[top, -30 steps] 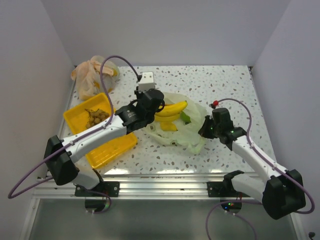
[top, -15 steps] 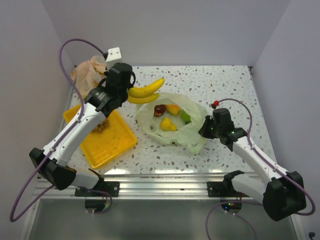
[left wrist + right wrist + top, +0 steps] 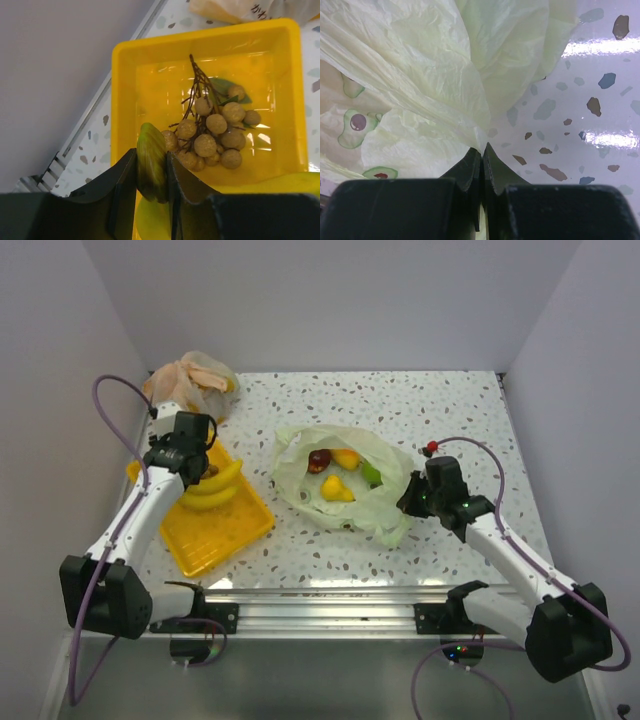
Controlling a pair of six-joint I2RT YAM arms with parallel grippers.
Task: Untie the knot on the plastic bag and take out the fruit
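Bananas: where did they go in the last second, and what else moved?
The left claw lifted the bananas out of the pale green bag and swung them left; it holds them over the yellow tray. The right claw stays shut on the bag's edge; the other fruit remain inside.

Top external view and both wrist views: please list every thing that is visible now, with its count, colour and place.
table: one, white with speckles, under everything
plastic bag: one, pale green, table centre, open
apple: one, dark red, inside the plastic bag
orange-yellow fruit: one, inside the plastic bag
yellow fruit: one, inside the plastic bag
green fruit: one, inside the plastic bag
yellow tray: one, near left
brown round fruits: one cluster, in the yellow tray
banana bunch: one, yellow, over the yellow tray
orange-beige bag: one, far left corner
left arm: one, white and black; jaws grip the banana bunch
right arm: one, white and black; jaws pinch the plastic bag's right edge
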